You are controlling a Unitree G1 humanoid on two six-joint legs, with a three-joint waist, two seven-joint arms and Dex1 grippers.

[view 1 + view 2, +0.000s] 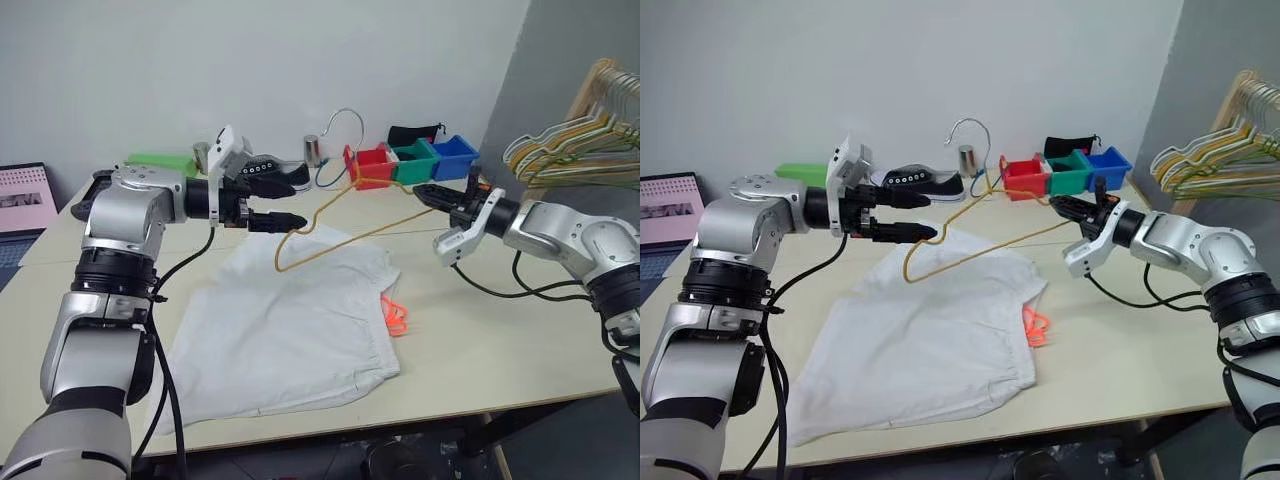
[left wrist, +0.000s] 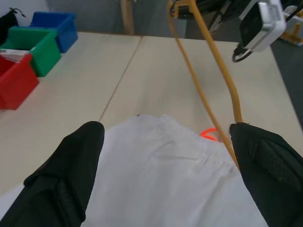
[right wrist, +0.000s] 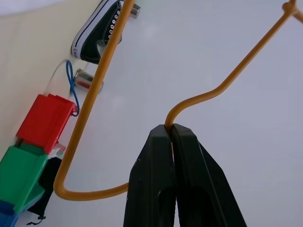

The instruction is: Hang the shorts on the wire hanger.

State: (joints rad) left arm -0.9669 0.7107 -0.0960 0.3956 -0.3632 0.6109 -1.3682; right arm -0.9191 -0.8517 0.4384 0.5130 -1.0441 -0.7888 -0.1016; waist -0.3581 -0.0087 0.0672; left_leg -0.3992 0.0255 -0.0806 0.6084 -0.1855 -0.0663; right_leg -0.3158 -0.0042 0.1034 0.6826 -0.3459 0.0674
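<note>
Left eye view: we hold the thin golden-tan wire hanger (image 1: 330, 225) in the air above the table, our right gripper (image 1: 432, 193) pinched shut on one corner of the wire, while our left gripper (image 1: 285, 200) has its two black fingers spread wide and empty at the hanger's far end. The large white fabric shorts (image 1: 290, 320) lie flat on the pale tabletop (image 1: 500, 340) below, with the neon-orange drawstring (image 1: 396, 315) poking out at their right side. We judge the main risk is the thin wire twisting or slipping in that single narrow pinch, or the left fingers closing on air beside the wire. The red, green and blue bins (image 1: 412, 160), a black sneaker (image 1: 280, 172) and the bunch of hangers on a rack (image 1: 575, 150) crowd the back and right; the open room is in front, over the shorts.
</note>
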